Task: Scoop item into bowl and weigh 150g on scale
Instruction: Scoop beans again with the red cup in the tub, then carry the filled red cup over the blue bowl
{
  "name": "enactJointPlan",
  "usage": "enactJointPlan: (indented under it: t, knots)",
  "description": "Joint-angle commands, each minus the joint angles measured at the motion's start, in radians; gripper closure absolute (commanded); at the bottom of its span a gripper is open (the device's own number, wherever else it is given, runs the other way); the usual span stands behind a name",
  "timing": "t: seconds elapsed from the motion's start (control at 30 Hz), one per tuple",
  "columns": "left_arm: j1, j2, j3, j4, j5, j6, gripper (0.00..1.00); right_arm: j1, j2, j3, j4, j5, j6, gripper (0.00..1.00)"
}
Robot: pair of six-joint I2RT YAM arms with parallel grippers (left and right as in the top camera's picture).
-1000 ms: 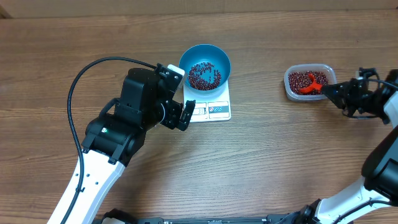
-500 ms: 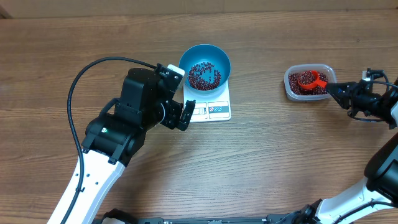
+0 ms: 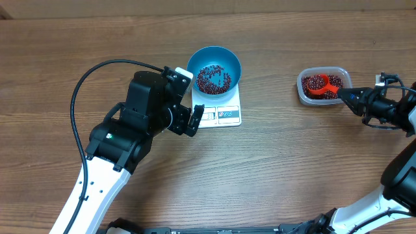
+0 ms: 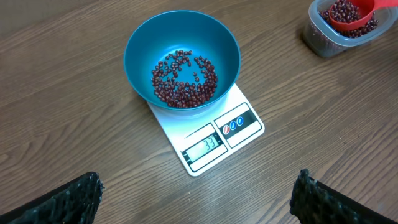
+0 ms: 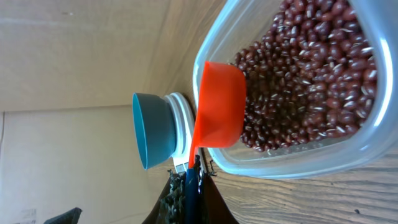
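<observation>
The blue bowl (image 3: 233, 60) stands on the white scale (image 3: 227, 116) with a thin layer of red-brown beans (image 3: 213, 78) inside. My left gripper (image 3: 185, 97) hangs open just left of the scale with nothing between its fingers. In the left wrist view the bowl (image 4: 140, 56), its beans (image 4: 185, 78) and the scale (image 4: 239, 121) lie beyond that gripper (image 4: 199, 196). My right gripper (image 3: 351, 97) is shut on the handle of an orange scoop (image 3: 323, 85) over the clear tub. The right wrist view shows the scoop (image 5: 217, 102) against the tub's beans (image 5: 311, 68), gripper (image 5: 186, 186) clamped on the handle.
The clear plastic tub (image 3: 303, 91) of beans sits at the right, well apart from the scale; it fills the upper right of the right wrist view. A black cable (image 3: 84, 84) loops over the left arm. Bare wooden table (image 3: 279, 162) lies between the arms.
The right gripper has turned and shifted the scoop inside the tub, from lying flat in the beans to cup-up with beans in it. The left arm has not moved.
</observation>
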Motion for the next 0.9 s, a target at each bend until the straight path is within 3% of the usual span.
enactJointPlan:
  t: [0.0, 0.87]
  knots:
    - [0.004, -0.015, 0.000, 0.001, 0.018, 0.019, 0.00, -0.002, 0.005, 0.001, 0.002, -0.069, -0.034, 0.96]
    - [0.004, 0.000, 0.000, -0.003, 0.018, 0.019, 0.00, 0.060, -0.024, 0.002, 0.006, -0.261, -0.033, 0.96]
